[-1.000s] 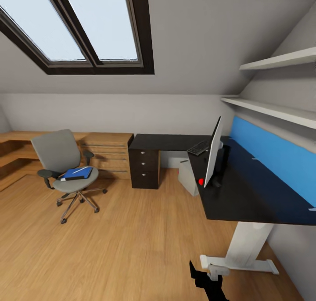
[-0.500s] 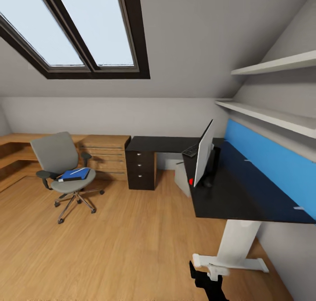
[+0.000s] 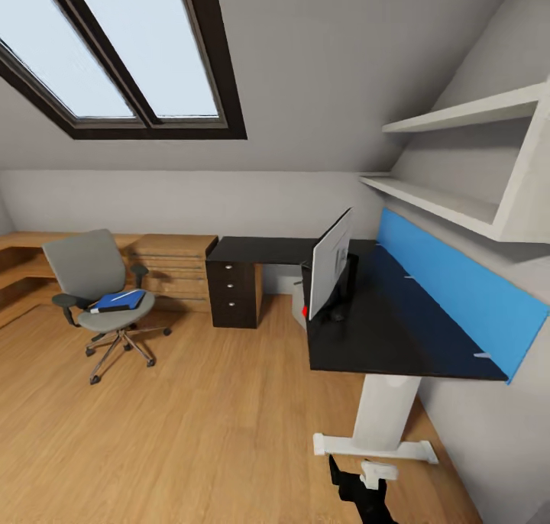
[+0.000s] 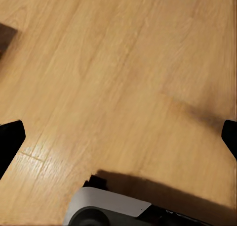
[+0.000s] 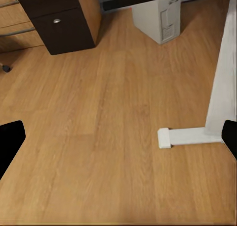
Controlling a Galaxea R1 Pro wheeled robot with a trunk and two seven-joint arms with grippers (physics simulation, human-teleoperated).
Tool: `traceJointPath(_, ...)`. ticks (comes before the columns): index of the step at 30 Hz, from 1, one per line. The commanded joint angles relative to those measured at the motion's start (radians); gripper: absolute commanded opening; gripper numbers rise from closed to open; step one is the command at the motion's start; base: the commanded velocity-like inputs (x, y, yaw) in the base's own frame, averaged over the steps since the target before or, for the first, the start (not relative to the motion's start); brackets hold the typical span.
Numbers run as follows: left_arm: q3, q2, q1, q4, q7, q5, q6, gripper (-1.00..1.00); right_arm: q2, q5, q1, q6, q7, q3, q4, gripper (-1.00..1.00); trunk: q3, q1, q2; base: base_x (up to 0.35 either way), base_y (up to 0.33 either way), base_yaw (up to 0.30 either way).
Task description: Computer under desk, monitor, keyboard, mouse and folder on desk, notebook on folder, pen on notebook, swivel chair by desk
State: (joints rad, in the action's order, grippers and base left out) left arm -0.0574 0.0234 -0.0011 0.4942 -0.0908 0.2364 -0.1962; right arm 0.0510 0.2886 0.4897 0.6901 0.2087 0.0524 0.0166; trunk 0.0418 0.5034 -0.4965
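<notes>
The swivel chair (image 3: 90,268) stands on the wood floor at the left, apart from the desk (image 3: 397,333). On its seat lies the blue folder (image 3: 122,300) with the white pen (image 3: 127,295) on top; a dark strip at its edge may be the notebook. The monitor (image 3: 330,263) stands edge-on on the desk and hides the keyboard. The mouse is beside the monitor's base. Under the desk stands the computer (image 5: 159,17). My left gripper (image 4: 118,139) and right gripper (image 5: 118,139) hang open over bare floor, holding nothing.
Black drawers (image 3: 233,291) close the desk's far end, beside a wooden drawer chest (image 3: 172,268). A white pedestal leg (image 3: 382,421) with a flat foot (image 5: 190,136) stands close by on the right. Wall shelves (image 3: 458,115) and a blue panel (image 3: 458,291) are above the desk.
The whole head view has shifted, so chair and desk sit further left in the picture and the monitor now covers the keyboard. Nothing in the room itself has moved.
</notes>
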Motion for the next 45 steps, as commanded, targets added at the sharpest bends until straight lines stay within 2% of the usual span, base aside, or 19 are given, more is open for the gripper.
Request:
traceJointPath(1,-0.002,0.001,0.0,0.001,0.0,0.005,-0.002,1.0,0.0,0.011,0.001,0.003,0.006,0.005,0.002,1.0,-0.001,-0.004,0.005,-0.094,-0.327,0.0)
traceJointPath(14,-0.002,0.001,0.0,0.001,0.0,0.006,-0.002,1.0,0.003,0.014,0.001,0.003,0.005,0.005,0.002,1.0,-0.042,-0.053,0.096,-0.038,-0.304,0.0)
traceJointPath(29,0.0,0.001,0.0,0.002,0.005,0.003,-0.007,1.0,0.002,0.022,0.001,0.007,0.003,0.001,-0.011,1.0,-0.042,-0.053,0.096,0.059,-0.089,0.0)
traceJointPath(33,0.001,0.001,0.0,0.003,0.009,0.003,-0.006,1.0,0.001,0.023,0.002,0.0,-0.014,0.0,-0.095,1.0,-0.042,-0.053,0.096,0.003,-0.003,0.0)
traceJointPath(35,0.003,0.001,0.0,0.007,0.009,0.002,-0.006,1.0,0.001,0.021,0.002,-0.022,-0.053,0.0,-0.154,1.0,-0.042,-0.053,0.096,0.0,0.0,0.0)
traceJointPath(38,0.004,-0.002,0.0,0.056,0.01,0.002,-0.005,1.0,-0.001,0.016,0.002,-0.104,-0.135,0.002,-0.253,1.0,-0.042,-0.053,0.096,0.0,0.0,0.0)
traceJointPath(40,0.004,-0.002,0.001,0.14,0.01,0.002,0.001,1.0,-0.005,0.013,0.002,-0.201,-0.193,0.004,-0.36,1.0,-0.042,-0.053,0.096,0.0,0.0,0.0)
traceJointPath(43,0.003,-0.002,0.001,0.233,0.01,0.002,0.025,1.0,-0.009,0.011,0.002,-0.328,-0.233,0.005,-0.492,1.0,-0.042,-0.053,0.096,0.0,0.0,0.0)
traceJointPath(45,0.003,-0.001,0.001,0.291,0.009,0.002,0.064,1.0,-0.013,0.009,0.002,-0.424,-0.253,0.005,-0.584,1.0,-0.042,-0.053,0.096,0.0,0.0,0.0)
